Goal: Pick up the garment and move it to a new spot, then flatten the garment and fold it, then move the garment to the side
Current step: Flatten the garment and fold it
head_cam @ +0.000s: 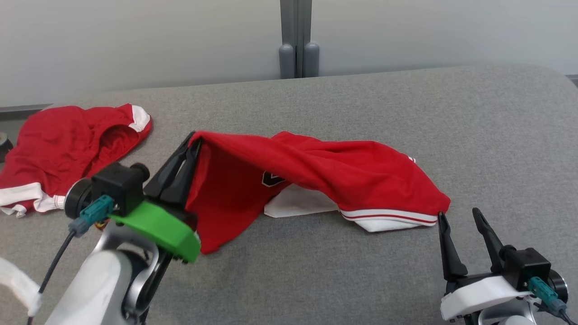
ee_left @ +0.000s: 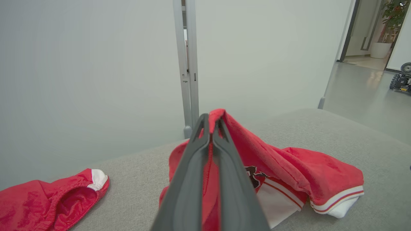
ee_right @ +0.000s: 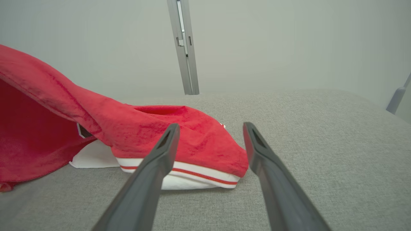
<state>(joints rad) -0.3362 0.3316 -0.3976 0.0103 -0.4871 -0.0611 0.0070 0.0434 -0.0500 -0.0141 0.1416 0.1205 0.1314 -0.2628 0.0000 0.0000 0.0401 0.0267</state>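
Garment [head_cam: 325, 171]: red with a white striped hem; centre of the head view, on the grey tabletop [head_cam: 361, 99]; left end lifted into a peak, right end and white inner layer resting on the surface.
Left gripper [head_cam: 193, 137]: closed tight on the raised red edge at centre left of the head view; in the left wrist view the cloth is pinched between the two fingers and drapes down both sides.
Right gripper [head_cam: 458, 214]: spread wide, holding nothing; lower right of the head view; fingertips low over the surface, just beside the hem corner.
Reason for hold: one edge is raised so the cloth hangs free of its folds; the open gripper is lined up with the far corner, but takes no grip; the left gripper alone turns the raised cloth over and lets go, to spread the garment.
Task stage: judged as the pick-up; relocation, flattening and folding not yet done.
Second red cloth [head_cam: 63, 144]: upper left of the head view; apart from the garment; not involved.
Caution: layers are bunched at the hem; a pinch there may catch more than one.
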